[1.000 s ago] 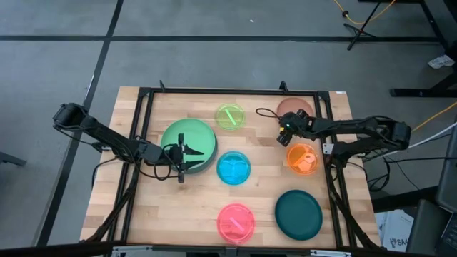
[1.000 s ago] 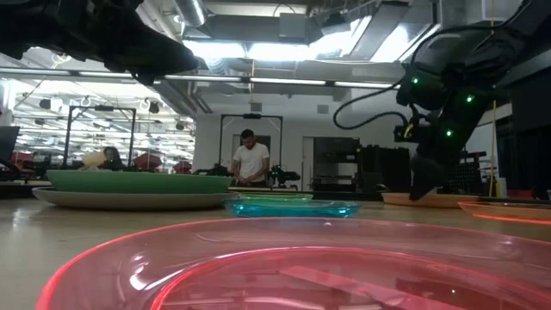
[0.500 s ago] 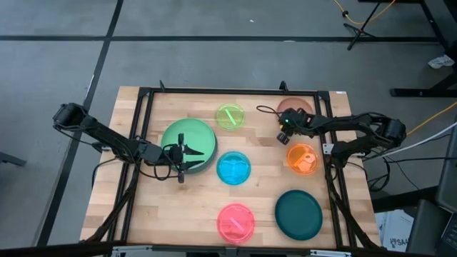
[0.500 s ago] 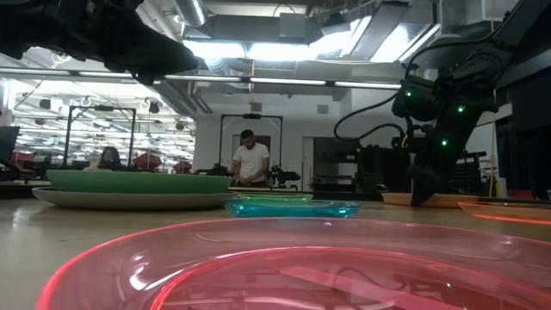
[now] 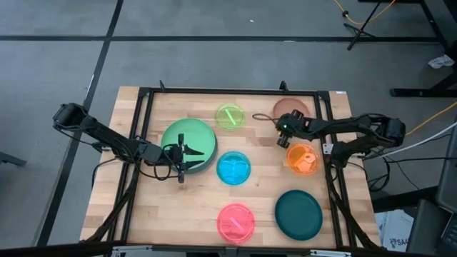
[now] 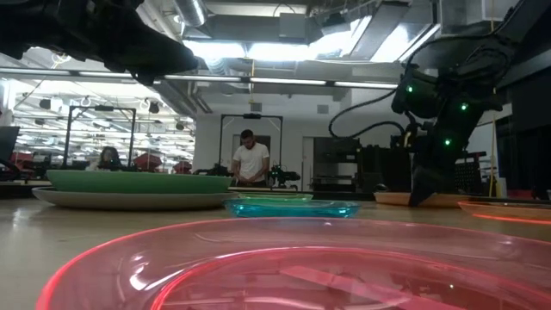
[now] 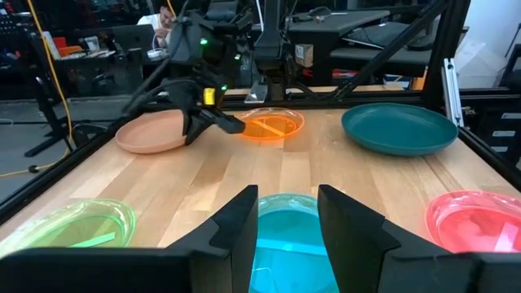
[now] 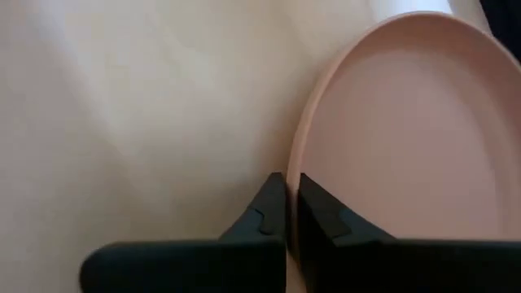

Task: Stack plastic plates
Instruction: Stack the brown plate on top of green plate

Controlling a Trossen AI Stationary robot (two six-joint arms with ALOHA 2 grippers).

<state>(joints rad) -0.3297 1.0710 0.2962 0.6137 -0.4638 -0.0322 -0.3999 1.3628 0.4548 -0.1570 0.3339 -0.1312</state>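
Brown plate (image 8: 407, 130) rim between right gripper (image 8: 291, 213) jaws.

Light green plate (image 5: 188, 145) stacked on grey at left; lime (image 5: 230, 116), blue (image 5: 233, 168), pink (image 5: 235, 222) down centre; brown (image 5: 289, 109), orange (image 5: 302, 158), teal (image 5: 298, 213) right.

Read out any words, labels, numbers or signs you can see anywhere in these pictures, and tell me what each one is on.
None can be read.
Plates, for instance the brown plate and the green plate: no print shows.
Both arms, left gripper and right gripper: no marking shows.
Small tag on the dark equipment behind the table: too small and blurred to read.
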